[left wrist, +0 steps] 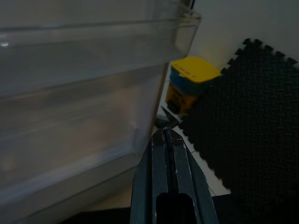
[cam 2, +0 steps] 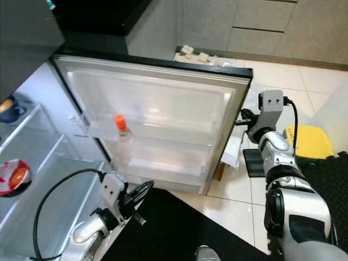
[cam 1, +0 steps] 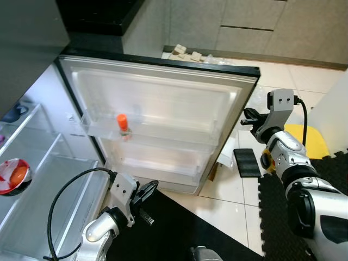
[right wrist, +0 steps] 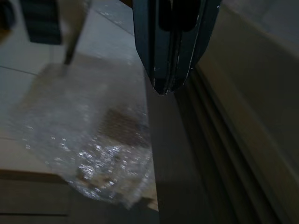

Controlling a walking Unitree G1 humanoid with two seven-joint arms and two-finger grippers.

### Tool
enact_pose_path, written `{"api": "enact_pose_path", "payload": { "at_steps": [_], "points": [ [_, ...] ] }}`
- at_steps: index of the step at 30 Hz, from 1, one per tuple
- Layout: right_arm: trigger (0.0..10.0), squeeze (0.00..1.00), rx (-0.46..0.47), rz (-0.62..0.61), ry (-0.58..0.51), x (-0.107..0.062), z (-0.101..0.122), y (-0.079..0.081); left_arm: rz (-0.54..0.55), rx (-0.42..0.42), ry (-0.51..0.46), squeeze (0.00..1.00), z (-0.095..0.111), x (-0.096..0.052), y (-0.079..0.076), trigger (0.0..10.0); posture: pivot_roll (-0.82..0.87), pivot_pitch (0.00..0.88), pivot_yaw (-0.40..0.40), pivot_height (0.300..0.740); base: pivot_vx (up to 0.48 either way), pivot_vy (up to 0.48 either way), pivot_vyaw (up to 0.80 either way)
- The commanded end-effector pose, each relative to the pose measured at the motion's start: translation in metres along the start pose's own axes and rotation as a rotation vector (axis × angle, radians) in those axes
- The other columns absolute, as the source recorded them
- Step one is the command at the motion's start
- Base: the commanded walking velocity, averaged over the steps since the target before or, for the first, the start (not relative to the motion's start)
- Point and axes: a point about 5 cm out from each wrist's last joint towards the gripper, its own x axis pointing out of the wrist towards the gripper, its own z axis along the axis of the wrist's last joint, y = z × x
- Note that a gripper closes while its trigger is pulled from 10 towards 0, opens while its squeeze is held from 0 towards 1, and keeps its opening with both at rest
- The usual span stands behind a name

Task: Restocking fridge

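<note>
The fridge door [cam 1: 163, 103] stands open before us, a bottle [cam 1: 124, 125] upright in its upper shelf. Our right gripper [cam 1: 246, 118], jaws clenched, reaches the door's outer edge; our left gripper [cam 1: 149, 191], jaws clenched too, hovers low by the door's bottom, above a black mat [cam 1: 174, 228].

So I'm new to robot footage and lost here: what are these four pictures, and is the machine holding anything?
It is a humanoid robot facing an open fridge. The two top pictures come from its head cameras and show the fridge door swung open, with an orange-capped bottle standing in a door shelf. The two dark pictures come from wrist cameras. The left end effector is low, near the door's bottom; the right end effector is at the door's outer edge. Both are shut and hold nothing. A red bowl sits inside the fridge.
</note>
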Motion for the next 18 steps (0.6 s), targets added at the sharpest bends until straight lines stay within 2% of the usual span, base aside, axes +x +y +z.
{"api": "enact_pose_path", "payload": {
  "at_steps": [1, 2, 4, 6, 11, 15, 17, 18],
  "points": [
    [10.0, 0.00, 0.061, 0.179, -0.032, 0.005, -0.005, 0.022, -0.018, -0.021, 0.027, 0.00, -0.006, -0.006, -0.002, 10.0, -0.09, 0.146, -0.002, 0.725, 0.000, 0.000, 0.00],
    [10.0, 0.00, 0.061, 0.179, -0.032, 0.005, -0.005, 0.022, -0.018, -0.021, 0.027, 0.00, -0.006, -0.006, -0.002, 10.0, -0.09, 0.146, -0.002, 0.725, 0.000, 0.000, 0.00],
    [10.0, 0.00, 0.157, 0.299, -0.057, 0.002, -0.009, 0.031, -0.029, -0.033, 0.043, 0.00, -0.010, -0.010, -0.003, 10.0, -0.10, 0.145, -0.001, 0.725, 0.000, 0.000, 0.00],
    [10.0, 0.00, 0.157, 0.299, -0.057, 0.002, -0.009, 0.031, -0.029, -0.033, 0.043, 0.00, -0.010, -0.010, -0.003, 10.0, -0.10, 0.145, -0.001, 0.725, 0.000, 0.000, 0.00],
    [10.0, 0.00, 0.329, 0.593, -0.127, -0.009, -0.011, 0.046, -0.037, -0.056, 0.090, 0.00, -0.020, -0.023, -0.004, 10.0, -0.10, 0.147, -0.002, 0.725, 0.000, 0.000, 0.00],
    [10.0, 0.00, 0.347, 0.640, -0.137, -0.012, -0.011, 0.049, -0.036, -0.059, 0.096, 0.00, -0.022, -0.024, -0.004, 10.0, -0.10, 0.147, -0.002, 0.725, 0.000, 0.000, 0.00],
    [10.0, 0.00, 0.386, 0.737, -0.158, -0.021, -0.011, 0.054, -0.036, -0.061, 0.106, 0.00, -0.025, -0.027, -0.004, 10.0, -0.10, 0.147, -0.001, 0.725, 0.000, 0.000, 0.00],
    [10.0, 0.00, 0.386, 0.737, -0.158, -0.021, -0.011, 0.054, -0.036, -0.061, 0.106, 0.00, -0.025, -0.027, -0.004, 10.0, -0.10, 0.147, -0.001, 0.725, 0.000, 0.000, 0.00]
  ]
}}
